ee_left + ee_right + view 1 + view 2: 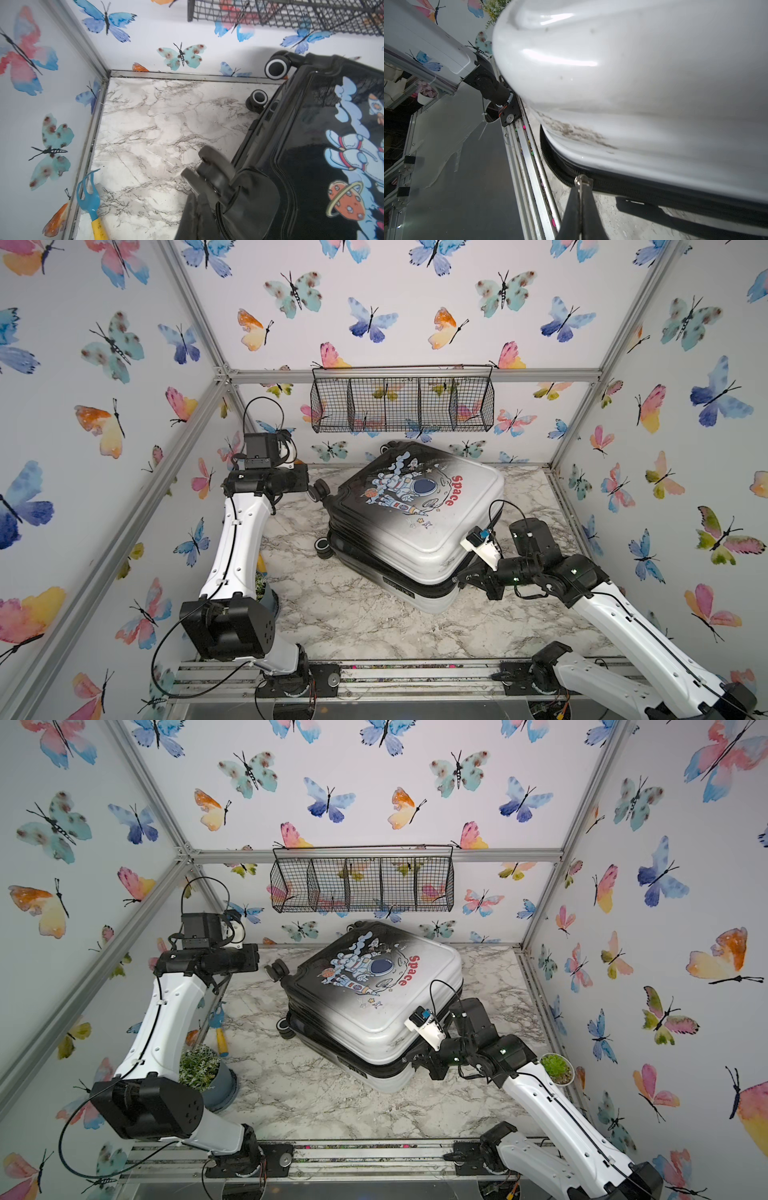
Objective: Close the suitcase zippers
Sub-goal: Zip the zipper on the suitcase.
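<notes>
Suitcase point(415, 510) flat on bench point(332, 614), lid down, shells gaping along near side. Right gripper point(581, 187) jaws pinch zipper pull point(582, 180) at near corner; zipper track point(556, 162) beyond it looks unzipped. Left gripper point(203, 174) jaws closed by wheel point(320, 489); grip unclear. Most zipping seemingly left.

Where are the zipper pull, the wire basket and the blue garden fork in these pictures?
zipper pull point(581, 180): right wrist view, its silver tab.
wire basket point(402, 406): in a top view, its front mesh.
blue garden fork point(90, 202): left wrist view, its blue head.
</notes>
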{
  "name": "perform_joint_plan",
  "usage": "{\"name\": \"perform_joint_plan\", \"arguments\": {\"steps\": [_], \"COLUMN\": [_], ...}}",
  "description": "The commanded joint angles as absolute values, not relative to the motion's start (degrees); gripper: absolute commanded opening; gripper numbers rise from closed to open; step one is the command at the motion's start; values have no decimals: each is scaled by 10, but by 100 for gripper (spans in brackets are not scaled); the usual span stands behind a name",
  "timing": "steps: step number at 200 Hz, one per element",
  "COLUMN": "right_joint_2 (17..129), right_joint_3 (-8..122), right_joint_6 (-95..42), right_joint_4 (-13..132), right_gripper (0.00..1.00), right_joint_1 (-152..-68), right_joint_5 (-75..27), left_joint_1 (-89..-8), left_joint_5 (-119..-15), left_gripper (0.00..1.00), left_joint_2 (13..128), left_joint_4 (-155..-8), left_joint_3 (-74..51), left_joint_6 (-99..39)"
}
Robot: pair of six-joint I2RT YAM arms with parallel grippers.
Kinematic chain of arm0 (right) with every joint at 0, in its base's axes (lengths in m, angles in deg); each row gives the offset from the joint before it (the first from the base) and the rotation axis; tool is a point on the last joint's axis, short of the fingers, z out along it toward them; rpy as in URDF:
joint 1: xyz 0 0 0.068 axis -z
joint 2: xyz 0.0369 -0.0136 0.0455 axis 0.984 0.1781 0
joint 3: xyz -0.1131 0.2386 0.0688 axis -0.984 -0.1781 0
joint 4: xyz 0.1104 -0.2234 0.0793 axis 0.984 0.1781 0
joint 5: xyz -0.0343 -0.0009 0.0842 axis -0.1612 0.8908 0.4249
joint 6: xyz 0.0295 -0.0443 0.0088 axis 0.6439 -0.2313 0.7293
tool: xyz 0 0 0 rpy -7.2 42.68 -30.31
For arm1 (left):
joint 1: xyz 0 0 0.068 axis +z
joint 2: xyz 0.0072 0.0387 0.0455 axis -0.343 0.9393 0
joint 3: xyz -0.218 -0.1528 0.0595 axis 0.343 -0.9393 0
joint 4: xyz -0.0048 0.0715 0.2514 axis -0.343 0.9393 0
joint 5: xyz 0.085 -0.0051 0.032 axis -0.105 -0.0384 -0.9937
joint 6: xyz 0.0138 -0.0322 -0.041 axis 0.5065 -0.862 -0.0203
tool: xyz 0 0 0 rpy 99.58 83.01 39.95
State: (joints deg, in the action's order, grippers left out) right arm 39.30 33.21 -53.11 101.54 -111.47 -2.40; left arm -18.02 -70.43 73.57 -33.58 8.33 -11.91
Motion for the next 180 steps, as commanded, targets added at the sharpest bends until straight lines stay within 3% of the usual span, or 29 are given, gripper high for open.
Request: {"name": "perform_joint_plan", "arguments": {"steps": [1, 8, 44, 74, 98, 123, 145, 165, 180], "right_joint_2": [379, 391, 436, 467, 485, 508, 547, 581, 601], "right_joint_3": [377, 388, 420, 430, 427, 433, 453, 468, 475], "right_joint_6": [-557, -558, -597, -628, -660, -666, -676, -683, -687], "right_joint_4": [973, 981, 947, 936, 912, 865, 838, 825, 818], "right_gripper": [3, 3, 3, 4, 4, 3, 4, 3, 4], "right_joint_1": [-1112, -1112, -1092, -991, -961, -890, -859, -843, -832], "right_joint_5": [-139, -175, -307, -298, -342, -315, -304, -298, -291], "left_joint_1": [-181, -181, -205, -221, -222, -239, -253, -256, -265], "left_joint_5": [-698, -687, -653, -610, -552, -542, -525, -398, -401], "left_gripper": [25, 34, 61, 71, 74, 75, 76, 76, 76], "left_joint_2": [693, 689, 671, 640, 610, 615, 625, 657, 681], "left_joint_4": [-311, -308, -278, -268, -291, -295, -338, -309, -296], "left_joint_3": [32, 24, 4, -34, -64, -56, -66, -57, -60], "left_joint_6": [-62, -57, 13, 119, 205, 274, 242, 264, 272]}}
